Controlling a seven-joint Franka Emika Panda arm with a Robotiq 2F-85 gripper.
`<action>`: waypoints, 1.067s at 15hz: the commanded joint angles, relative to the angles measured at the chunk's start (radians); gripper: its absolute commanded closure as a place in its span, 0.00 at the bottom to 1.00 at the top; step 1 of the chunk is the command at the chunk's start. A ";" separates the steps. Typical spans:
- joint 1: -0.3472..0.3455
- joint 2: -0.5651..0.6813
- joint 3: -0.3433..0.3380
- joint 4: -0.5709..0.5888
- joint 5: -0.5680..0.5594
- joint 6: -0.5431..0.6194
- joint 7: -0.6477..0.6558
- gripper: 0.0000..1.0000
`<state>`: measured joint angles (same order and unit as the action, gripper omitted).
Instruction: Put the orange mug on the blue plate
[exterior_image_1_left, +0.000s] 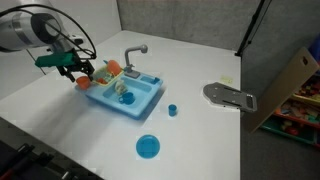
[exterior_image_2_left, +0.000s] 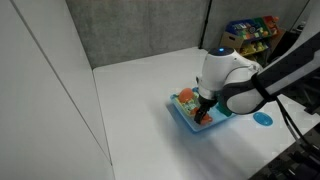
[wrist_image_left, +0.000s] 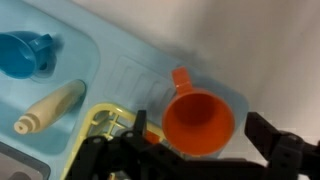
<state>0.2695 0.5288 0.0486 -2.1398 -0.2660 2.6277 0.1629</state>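
Pincer: jaws spread wide, nothing clamped. Dark fingers sit either side of the mug, w/ a gap showing btw one finger & the mug wall.
Pincer from the room: hangs low over one end of the sink in both exterior views, at the end farthest from the plate.
Orange mug: upright, mouth facing the wrist cam. Handle points to the top of the wrist view. It stands on the ribbed drain part of the sink, btw the fingers.
Yellow rack: just beside the mug, partly under the pincer body.
Toy sink: light blue, sits on the desk in both exterior views.
Cream item: long, lies in the basin. Can't tell what it is.
Blue mug: also in the basin, near the cream item.
Faucet: grey, at the back edge of the sink.
Small blue cup: on the desk, near the sink's corner, apart from it.
Blue plate: flat on the desk in both exterior views, in front of the sink & well apart from the mug. Mug not on it.
Grey flat piece: on the desk near its edge, well apart from the sink.
Desk: white top, carries it all.
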 joint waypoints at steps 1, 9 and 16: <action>0.000 0.019 0.001 0.036 0.012 -0.031 -0.029 0.25; -0.022 -0.029 0.012 0.016 0.033 -0.048 -0.051 0.64; -0.109 -0.171 0.025 -0.046 0.118 -0.088 -0.124 0.64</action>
<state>0.2055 0.4566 0.0563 -2.1316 -0.1912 2.5795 0.0906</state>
